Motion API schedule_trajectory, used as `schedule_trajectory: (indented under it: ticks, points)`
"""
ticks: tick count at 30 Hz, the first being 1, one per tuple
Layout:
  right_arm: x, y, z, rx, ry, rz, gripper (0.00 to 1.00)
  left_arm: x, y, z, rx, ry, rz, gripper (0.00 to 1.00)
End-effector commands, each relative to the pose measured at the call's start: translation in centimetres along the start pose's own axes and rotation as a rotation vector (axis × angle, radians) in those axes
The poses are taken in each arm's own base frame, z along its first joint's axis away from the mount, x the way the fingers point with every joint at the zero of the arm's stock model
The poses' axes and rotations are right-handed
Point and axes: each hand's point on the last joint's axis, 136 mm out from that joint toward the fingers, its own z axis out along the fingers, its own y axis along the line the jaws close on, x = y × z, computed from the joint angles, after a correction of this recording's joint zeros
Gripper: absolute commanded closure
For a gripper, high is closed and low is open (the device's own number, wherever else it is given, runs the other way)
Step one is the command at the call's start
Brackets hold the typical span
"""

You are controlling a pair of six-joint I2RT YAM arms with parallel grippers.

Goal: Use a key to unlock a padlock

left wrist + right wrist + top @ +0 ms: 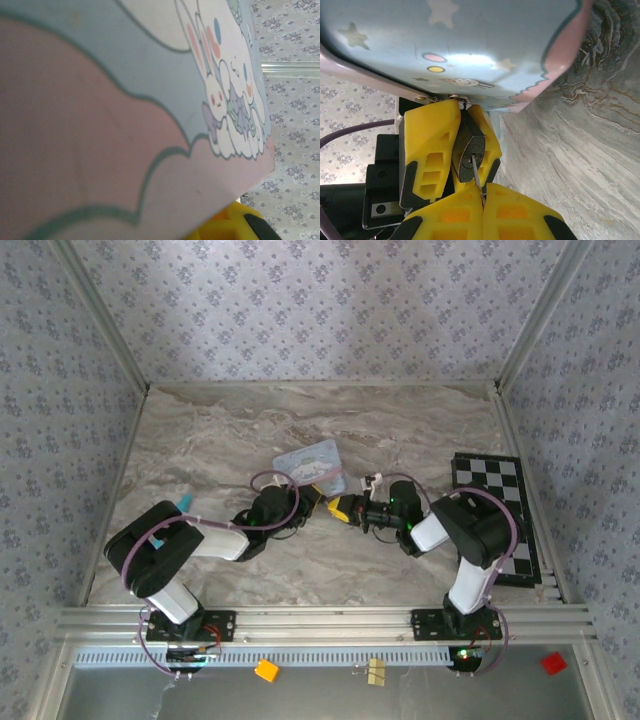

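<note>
**Bringing key to keyhole under the tin**

In the right wrist view, centre of frame: grips the padlock (469, 152) in the left gripper (462, 117), yellow fingers closed on both sides of the dark body. Turns the keyhole face down-frame, likely to offer the slot straight to the other arm.

At bottom centre: pinches the key (477, 175) in the right gripper (482, 196), closed tight on the head, leaving only the thin blade bare. Aims that blade up into the keyhole, tip at or just inside it; cannot tell how deep.

Holds all this just below the rim of the light-blue tin (470, 45) in the upper frame and off the marble tabletop (580, 150) at right, probably to give the wrist room to twist. Turning not yet evident.
</note>
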Motion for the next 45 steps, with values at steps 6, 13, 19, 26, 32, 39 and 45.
schedule_trajectory:
  ticks: [6, 13, 19, 26, 32, 39, 45]
  points:
    - [-3.4, 2.4, 0.1, 0.033, -0.089, -0.123, 1.0, 7.6, -4.1, -0.5, 0.133, 0.319, 0.039, 1.0]
    - [-3.3, 3.1, 0.9, -0.001, -0.07, -0.14, 1.0, 8.1, -4.7, -0.3, 0.151, 0.333, 0.035, 1.0]
    - [-3.6, 5.5, 1.4, -0.131, -0.065, -0.156, 1.0, 9.7, -5.8, 0.0, 0.195, 0.375, 0.012, 1.0]
    - [-5.3, 4.0, 0.8, -0.145, -0.103, -0.115, 1.0, 11.5, -7.5, -0.6, 0.232, 0.415, 0.023, 1.0]
    - [-6.3, 3.8, 0.6, -0.129, -0.116, -0.122, 1.0, 11.3, -7.7, -1.0, 0.222, 0.407, 0.045, 1.0]
    - [-3.9, 6.0, 3.0, -0.161, -0.046, -0.18, 1.0, 11.4, -8.0, -1.0, 0.23, 0.408, 0.044, 1.0]
    - [-7.2, 4.2, 0.2, -0.128, -0.137, -0.141, 1.0, 11.4, -7.8, -1.2, 0.225, 0.409, 0.045, 1.0]
